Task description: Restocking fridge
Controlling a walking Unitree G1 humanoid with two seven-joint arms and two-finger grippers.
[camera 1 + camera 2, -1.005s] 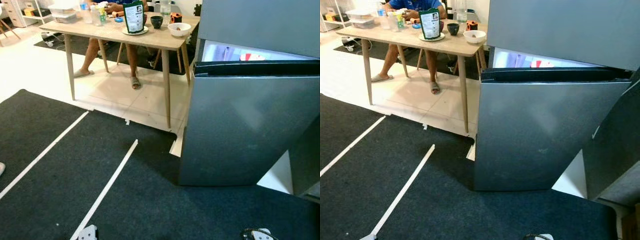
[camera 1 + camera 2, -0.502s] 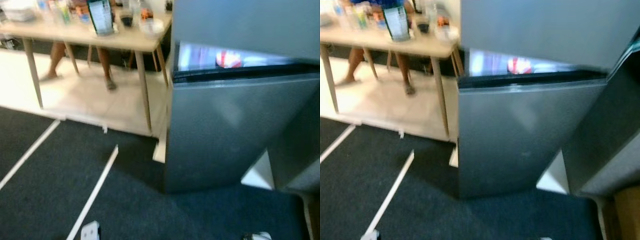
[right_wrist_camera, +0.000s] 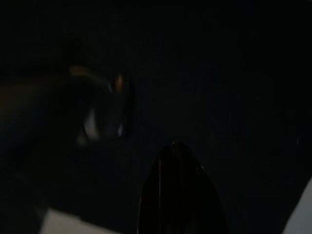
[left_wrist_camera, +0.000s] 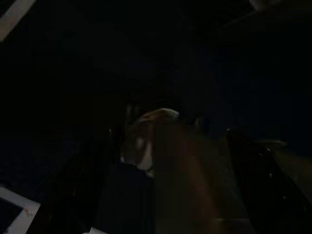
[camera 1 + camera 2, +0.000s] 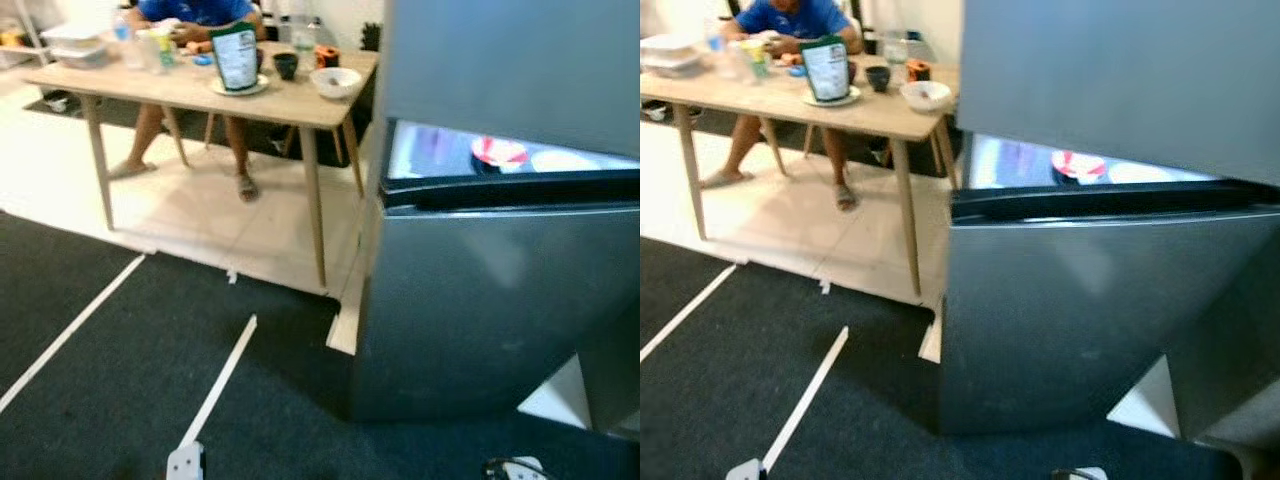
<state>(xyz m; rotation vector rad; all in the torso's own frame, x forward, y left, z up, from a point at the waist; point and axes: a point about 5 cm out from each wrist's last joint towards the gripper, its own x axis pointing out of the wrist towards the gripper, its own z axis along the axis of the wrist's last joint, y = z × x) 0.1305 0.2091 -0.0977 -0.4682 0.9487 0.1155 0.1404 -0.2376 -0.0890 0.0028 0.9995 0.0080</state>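
A silver fridge (image 5: 500,290) stands on the right, close in front of me. Its upper door (image 5: 1120,80) is shut. The lower door (image 5: 1090,310) stands ajar, and the lit inside shows through the gap above it. A red and white item (image 5: 498,150) lies in there beside a pale one (image 5: 560,160). Both my arms hang idle at my sides, and their wrist views are very dark. The left gripper (image 4: 161,195) and the right gripper (image 3: 178,195) are only dim black shapes over dark carpet.
Dark carpet with white tape lines (image 5: 220,385) covers the near floor. At the back left, a wooden table (image 5: 190,95) holds a green bag (image 5: 235,58), a dark cup (image 5: 285,64), a white bowl (image 5: 335,80) and bottles. A person (image 5: 790,20) sits behind it.
The whole picture swung right, then back left and slightly up, so my head moved. The fridge door, the table and the person stay as they were.
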